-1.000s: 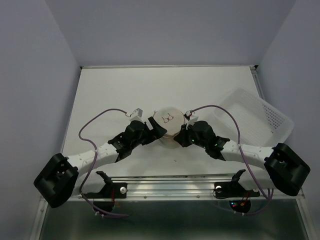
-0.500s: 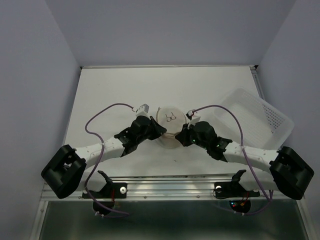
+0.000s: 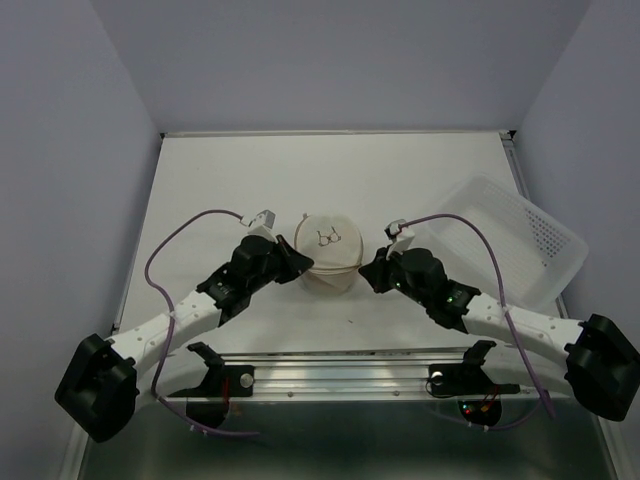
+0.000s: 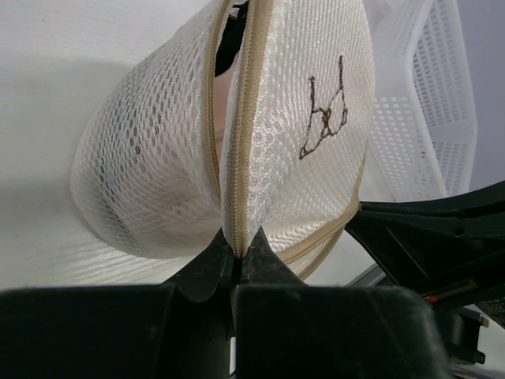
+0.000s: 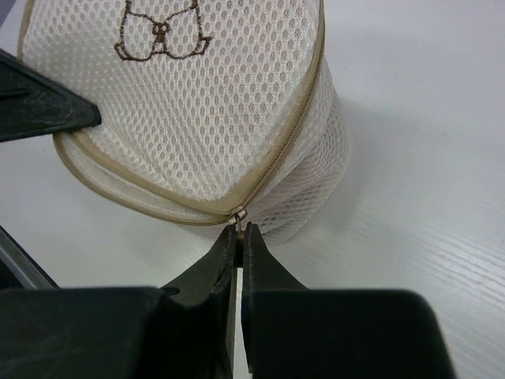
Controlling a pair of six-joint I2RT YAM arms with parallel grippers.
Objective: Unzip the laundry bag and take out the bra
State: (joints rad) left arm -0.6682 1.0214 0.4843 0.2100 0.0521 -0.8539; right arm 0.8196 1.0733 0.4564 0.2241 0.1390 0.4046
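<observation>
The laundry bag (image 3: 327, 258) is a cream mesh dome with a brown embroidered mark, sitting mid-table between both arms. My left gripper (image 4: 236, 251) is shut on the bag's tan zipper edge (image 4: 247, 134) at its left side. My right gripper (image 5: 241, 229) is shut on the small metal zipper pull (image 5: 238, 215) at the bag's right side. The zipper has parted near the top in the left wrist view, and a pale pink patch of the bra (image 4: 222, 88) shows through the gap and the mesh. Most of the bra stays hidden inside.
A white perforated plastic basket (image 3: 520, 240) lies tilted at the table's right edge, also seen behind the bag (image 4: 442, 95). Purple cables loop over both arms. A metal rail (image 3: 340, 370) runs along the near edge.
My left gripper went from open to shut, pinching the bag's zipper edge. Both arms shifted; the bag has moved slightly left and its face tilted.
</observation>
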